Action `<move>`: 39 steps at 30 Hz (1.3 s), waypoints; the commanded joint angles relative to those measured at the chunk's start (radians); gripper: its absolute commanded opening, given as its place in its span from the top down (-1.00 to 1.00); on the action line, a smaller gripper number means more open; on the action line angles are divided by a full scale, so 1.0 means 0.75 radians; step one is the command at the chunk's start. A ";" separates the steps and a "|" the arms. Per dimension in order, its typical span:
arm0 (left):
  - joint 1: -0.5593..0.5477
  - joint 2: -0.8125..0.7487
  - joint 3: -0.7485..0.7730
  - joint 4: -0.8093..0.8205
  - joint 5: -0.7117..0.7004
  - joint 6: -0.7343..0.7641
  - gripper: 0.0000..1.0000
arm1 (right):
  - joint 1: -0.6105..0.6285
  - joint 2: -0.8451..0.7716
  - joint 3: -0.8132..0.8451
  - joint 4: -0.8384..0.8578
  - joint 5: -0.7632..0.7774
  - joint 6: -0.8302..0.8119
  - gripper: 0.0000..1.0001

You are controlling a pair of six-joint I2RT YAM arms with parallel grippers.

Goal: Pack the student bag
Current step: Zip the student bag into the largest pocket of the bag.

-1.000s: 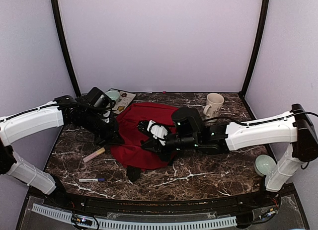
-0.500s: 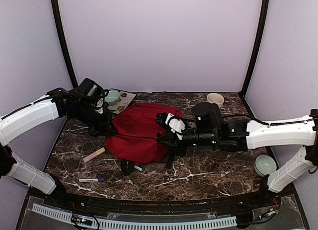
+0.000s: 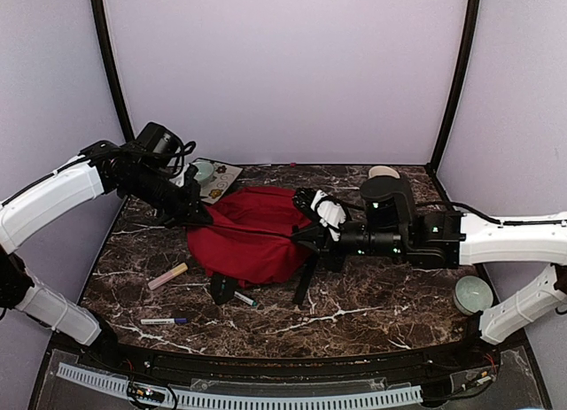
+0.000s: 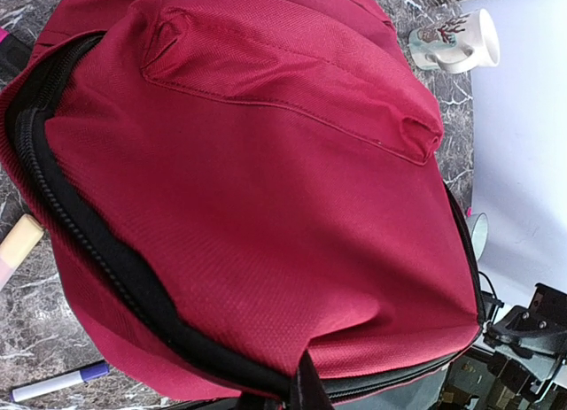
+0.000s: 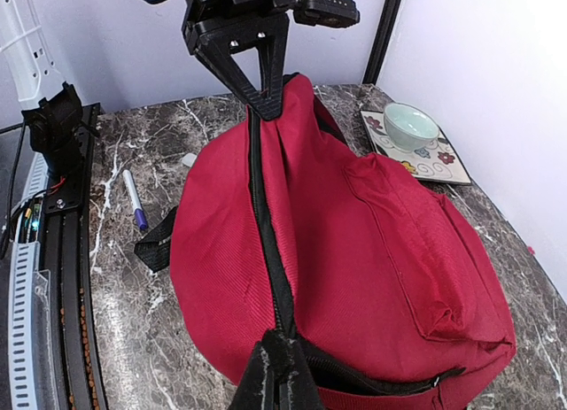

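Red student bag (image 3: 252,237) sits mid-tabletop (image 3: 381,317), pulled taut between the two arms. Left gripper (image 5: 264,98): jaws pinched tight on the bag's black zip edge at its left end. Right gripper (image 5: 279,379): jaws clamped on the same edge at the opposite end. Bag interior not visible. Mug (image 4: 454,41) mostly hidden behind the right arm from above. Small marker (image 3: 245,298) half tucked under the bag.

L arm (image 3: 53,193) back-left, R arm (image 3: 496,237) rightward, student bag (image 3: 252,237) stretched
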 commanded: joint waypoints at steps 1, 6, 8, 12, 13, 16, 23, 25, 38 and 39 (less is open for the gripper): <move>0.080 -0.048 -0.002 -0.126 -0.208 0.051 1.00 | -0.006 -0.090 -0.028 -0.064 0.064 0.022 1.00; 0.080 -0.082 -0.008 -0.086 -0.157 0.035 1.00 | -0.003 -0.029 0.014 -0.039 0.018 0.043 1.00; 0.080 -0.082 -0.003 -0.099 -0.156 0.031 1.00 | 0.002 0.010 0.043 -0.025 -0.001 0.042 1.00; 0.081 -0.097 -0.015 -0.119 -0.168 0.025 1.00 | 0.005 0.080 0.088 0.002 -0.016 0.005 1.00; 0.079 -0.102 -0.018 -0.129 -0.173 0.025 1.00 | 0.005 0.090 0.089 0.013 -0.012 -0.007 1.00; 0.080 -0.116 -0.018 -0.155 -0.197 0.014 1.00 | -0.001 0.108 0.079 0.045 0.002 -0.041 1.00; 0.080 -0.128 -0.014 -0.209 -0.253 0.017 1.00 | -0.071 0.103 0.020 0.037 -0.004 -0.092 1.00; 0.080 -0.129 -0.007 -0.226 -0.272 0.022 1.00 | -0.101 0.089 0.001 0.028 -0.011 -0.099 1.00; 0.081 -0.136 -0.030 -0.282 -0.351 0.053 1.00 | -0.177 0.035 -0.009 -0.009 -0.094 -0.104 1.00; 0.082 -0.135 -0.029 -0.289 -0.355 0.056 1.00 | -0.183 0.028 -0.021 -0.016 -0.095 -0.107 1.00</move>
